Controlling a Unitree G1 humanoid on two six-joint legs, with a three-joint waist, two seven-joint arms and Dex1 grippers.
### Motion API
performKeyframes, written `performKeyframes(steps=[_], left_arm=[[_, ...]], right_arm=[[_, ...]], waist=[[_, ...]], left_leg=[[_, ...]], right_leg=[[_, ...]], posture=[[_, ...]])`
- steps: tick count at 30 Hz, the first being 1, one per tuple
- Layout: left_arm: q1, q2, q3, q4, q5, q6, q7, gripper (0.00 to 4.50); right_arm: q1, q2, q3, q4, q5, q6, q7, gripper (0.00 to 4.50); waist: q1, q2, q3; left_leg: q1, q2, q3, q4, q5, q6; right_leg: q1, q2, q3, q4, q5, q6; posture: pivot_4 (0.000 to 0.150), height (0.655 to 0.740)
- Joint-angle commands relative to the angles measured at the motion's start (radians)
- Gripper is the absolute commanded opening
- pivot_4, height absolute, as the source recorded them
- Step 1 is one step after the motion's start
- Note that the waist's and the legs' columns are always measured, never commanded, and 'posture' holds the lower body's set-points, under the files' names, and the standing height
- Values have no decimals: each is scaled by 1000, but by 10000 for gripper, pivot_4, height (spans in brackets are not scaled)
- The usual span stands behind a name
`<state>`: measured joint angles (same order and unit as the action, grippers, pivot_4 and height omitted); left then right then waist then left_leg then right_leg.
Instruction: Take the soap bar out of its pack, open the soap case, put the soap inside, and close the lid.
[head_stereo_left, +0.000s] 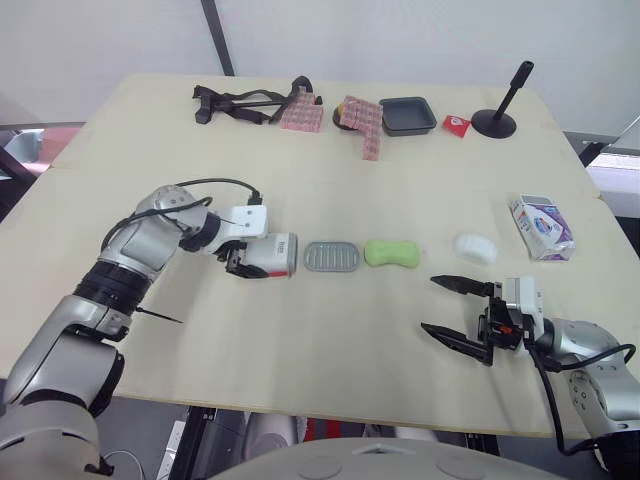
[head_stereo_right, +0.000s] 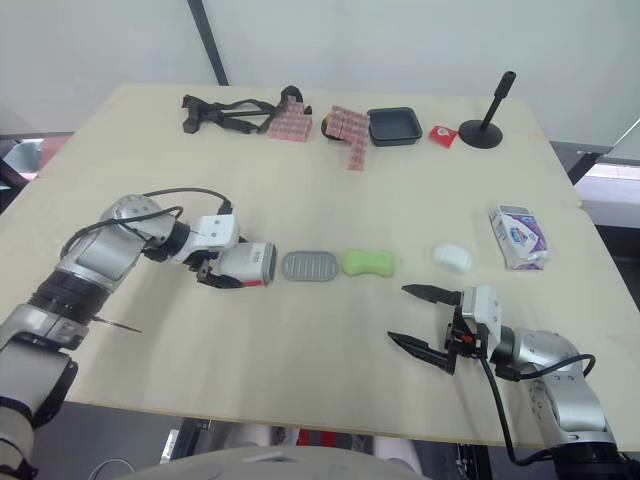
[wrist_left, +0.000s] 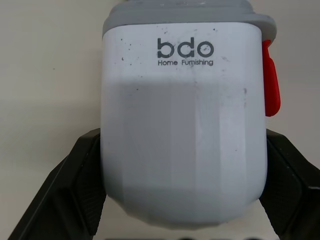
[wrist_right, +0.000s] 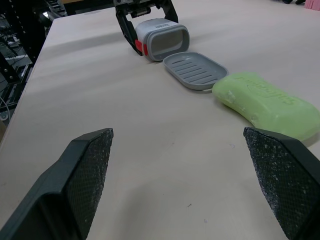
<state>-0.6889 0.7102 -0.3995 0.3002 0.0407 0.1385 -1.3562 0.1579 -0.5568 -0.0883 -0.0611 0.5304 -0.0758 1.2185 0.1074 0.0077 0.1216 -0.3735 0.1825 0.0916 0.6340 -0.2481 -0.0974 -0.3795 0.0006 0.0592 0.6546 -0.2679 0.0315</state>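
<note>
The left gripper (head_stereo_left: 244, 263) clamps the soap case (head_stereo_left: 273, 256) sideways, seemingly steadying it for loading, while the right gripper (head_stereo_left: 431, 304), at its 4 o'clock, hangs wide open, empty.

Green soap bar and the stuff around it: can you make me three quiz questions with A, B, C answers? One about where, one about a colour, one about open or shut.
1. What lies between the green soap bar and the white plastic soap case?
A) a grey ribbed oval tray
B) a blue cup
C) nothing

2. What colour is the clip on the soap case's side?
A) blue
B) red
C) yellow

3. How are the right gripper's black fingers?
A) shut on the soap
B) shut on nothing
C) open, holding nothing

Answers:
1 A, the tray sits in the row between the two.
2 B, the left wrist view shows the clip is red.
3 C, the two fingers are spread wide apart with nothing between them.
</note>
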Motion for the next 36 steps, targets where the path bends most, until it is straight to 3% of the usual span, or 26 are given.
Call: performKeyframes(steps=[1, 13, 15, 29, 36], left_arm=[[-6, 7, 32, -11, -6, -3, 4, 34834], [0, 19, 41, -9, -13, -3, -4, 34834], [-3, 19, 44, -8, -16, 1, -4, 44967], [-23, 15, 69, -9, -38, 28, -28, 44967], [-36, 9, 144, -35, -154, 67, -79, 44967]], right_arm=[[-2, -12, -14, -22, 2, -8, 4, 45000], [0, -9, -12, -21, 0, -11, 5, 45000], [0, -9, -11, -21, 0, -10, 5, 45000], [0, -10, -12, -10, -3, -15, 10, 45000], [-4, -12, -15, -7, -1, -19, 15, 45000]], waist=[[-1, 0, 0], [0, 0, 0], [0, 0, 0], [0, 0, 0], [0, 0, 0]], left_leg=[[0, 0, 0, 0, 0, 0], [0, 0, 0, 0, 0, 0], [0, 0, 0, 0, 0, 0], [0, 0, 0, 0, 0, 0], [0, 0, 0, 0, 0, 0]], right_leg=[[0, 0, 0, 0, 0, 0], [0, 0, 0, 0, 0, 0], [0, 0, 0, 0, 0, 0], [0, 0, 0, 0, 0, 0], [0, 0, 0, 0, 0, 0]], posture=[[1500, 7400], [1500, 7400], [1500, 7400], [1500, 7400], [1500, 7400]])
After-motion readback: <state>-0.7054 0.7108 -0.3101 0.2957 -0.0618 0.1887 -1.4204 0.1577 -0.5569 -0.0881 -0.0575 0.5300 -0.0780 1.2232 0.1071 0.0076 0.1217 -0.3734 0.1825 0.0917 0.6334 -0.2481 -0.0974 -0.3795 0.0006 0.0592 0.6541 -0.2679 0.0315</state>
